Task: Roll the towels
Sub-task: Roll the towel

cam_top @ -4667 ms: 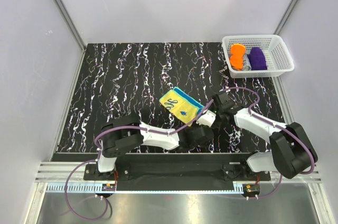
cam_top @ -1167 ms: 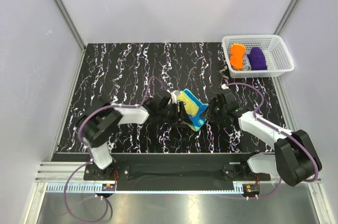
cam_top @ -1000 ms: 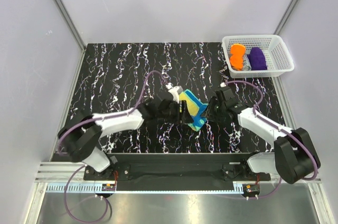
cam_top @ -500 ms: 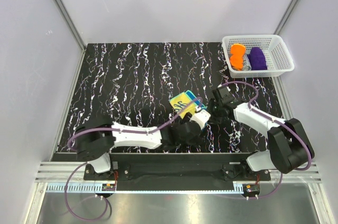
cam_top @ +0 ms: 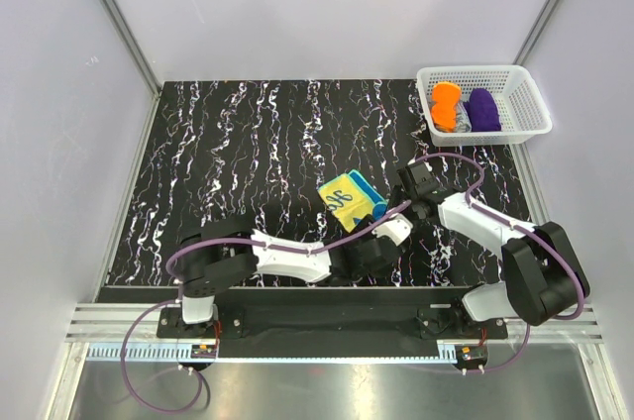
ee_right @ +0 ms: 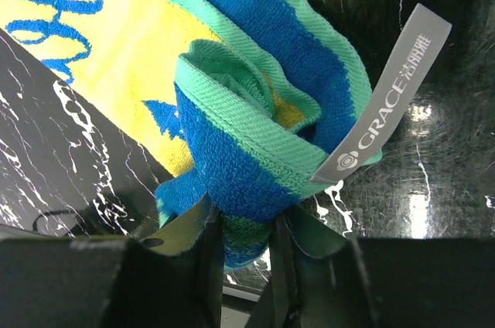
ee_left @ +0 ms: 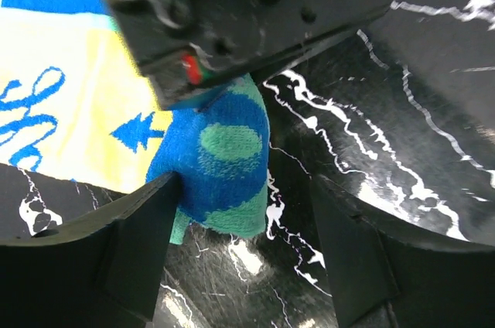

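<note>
**Rolling begins at one corner.** We find the towel (cam_top: 352, 199) lying mostly flat on the black marbled table (cam_top: 228, 162), yellow face up. Only its right end is curled, into a loose blue-and-green roll.

The right claw (ee_right: 246, 247) is pinched narrow on that curl, gripping the blue hem just beside the grey tag (ee_right: 385, 96). The left claw (ee_left: 240, 266) stands wide, straddling the same end. One finger (ee_left: 135, 243) touches the cloth and the other is apart from it. The two claws crowd close, the right one's body hanging just above the left's fingers.

At the far right corner the basket (cam_top: 471, 71) holds an orange towel (cam_top: 445, 103), already rolled, beside a purple roll (cam_top: 482, 109).

We judge the roll barely begun, and the risks sit at this shared corner:

- **Unrolling:** The curl is slack and held by one hem only. If the right claw lets go before the left has closed on it, the curl would likely spring open.
- **Dragging:** A pull rather than a turn would drag the flat part across the glossy table instead of winding it.
- **Collision:** With the claws this near, a closing move by the left could strike the right's fingers or trap the tag.
</note>
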You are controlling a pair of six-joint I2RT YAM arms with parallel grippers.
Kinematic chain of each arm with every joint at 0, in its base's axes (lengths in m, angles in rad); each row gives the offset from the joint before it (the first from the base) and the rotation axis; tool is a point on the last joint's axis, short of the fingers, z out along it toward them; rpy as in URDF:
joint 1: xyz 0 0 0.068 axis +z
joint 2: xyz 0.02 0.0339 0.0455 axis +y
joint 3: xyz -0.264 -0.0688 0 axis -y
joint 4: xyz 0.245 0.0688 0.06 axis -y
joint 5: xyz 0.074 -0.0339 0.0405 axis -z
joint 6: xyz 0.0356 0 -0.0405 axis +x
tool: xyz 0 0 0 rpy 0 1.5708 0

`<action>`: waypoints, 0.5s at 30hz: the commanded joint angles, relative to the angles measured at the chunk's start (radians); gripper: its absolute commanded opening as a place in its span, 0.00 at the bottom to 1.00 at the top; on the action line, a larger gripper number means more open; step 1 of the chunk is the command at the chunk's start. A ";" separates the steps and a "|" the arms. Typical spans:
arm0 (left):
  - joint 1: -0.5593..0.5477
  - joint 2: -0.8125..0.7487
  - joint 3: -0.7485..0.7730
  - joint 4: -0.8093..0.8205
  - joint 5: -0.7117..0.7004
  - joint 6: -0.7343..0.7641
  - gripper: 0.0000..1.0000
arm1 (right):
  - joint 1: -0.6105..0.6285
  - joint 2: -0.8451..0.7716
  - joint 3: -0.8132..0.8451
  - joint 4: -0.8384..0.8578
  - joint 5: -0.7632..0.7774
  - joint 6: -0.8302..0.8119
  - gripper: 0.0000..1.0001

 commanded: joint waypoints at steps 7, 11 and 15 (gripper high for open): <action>0.000 0.046 0.008 0.067 -0.063 0.073 0.40 | 0.013 -0.043 0.004 -0.052 -0.060 -0.029 0.20; 0.009 0.048 -0.004 0.084 -0.046 0.090 0.16 | 0.013 -0.057 -0.003 -0.058 -0.076 -0.030 0.20; 0.012 0.027 -0.012 0.086 0.045 0.107 0.07 | 0.013 -0.073 -0.005 -0.072 -0.063 -0.029 0.23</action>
